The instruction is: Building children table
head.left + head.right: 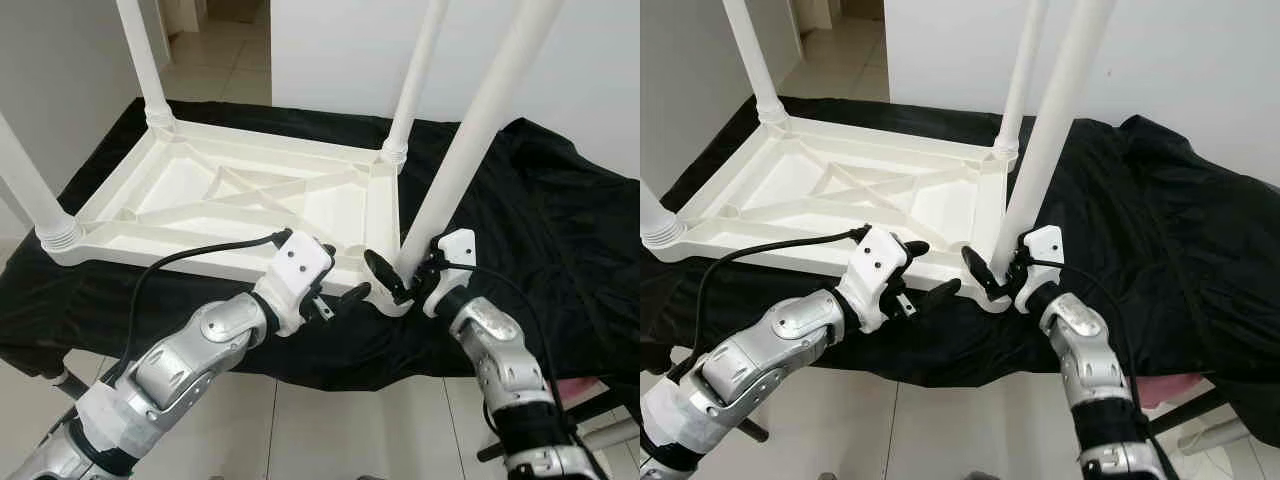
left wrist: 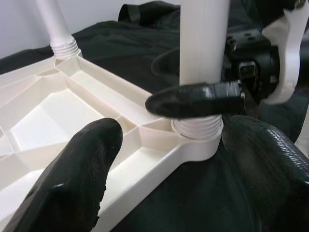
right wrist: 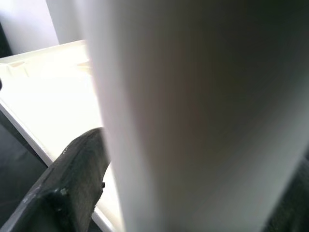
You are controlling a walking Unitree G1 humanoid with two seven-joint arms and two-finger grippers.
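My two silver arms fill the near edge of the head view. My right gripper (image 1: pixel 400 272) at about 5 o'clock has its fingers clamped on the base of the near-right leg (image 1: pixel 470 140); the left wrist view shows one black finger (image 2: pixel 198 99) pressed across the tube just above its threaded collar. My left gripper (image 1: pixel 335 285) sits just beside it, at about 6 o'clock, fingers apart and holding nothing, its tips aimed at the same corner.

Going by size, the black cloth (image 1: pixel 540 220) comes first, draped over whatever support lies beneath and hanging down at 3 o'clock. On it lies the white tabletop (image 1: pixel 250 200), upside down, ribbed underside up, spreading from centre out to 9 o'clock. Three other legs stand in their corners: near-left (image 1: pixel 30 190) at 9 o'clock, far-left (image 1: pixel 142 60) at 11, far-right (image 1: pixel 415 80) at 1.

I judge the build nearly done. All four legs are in sockets, and the one in my grip shows thread above the socket rim (image 2: pixel 198 145), so it likely needs further turning. After that, the table remains to be set upright.

Little stands in the way: my own cable (image 1: pixel 200 255) trails over the tabletop's near rim, my left fingers crowd the corner, and cloth folds bunch close by.
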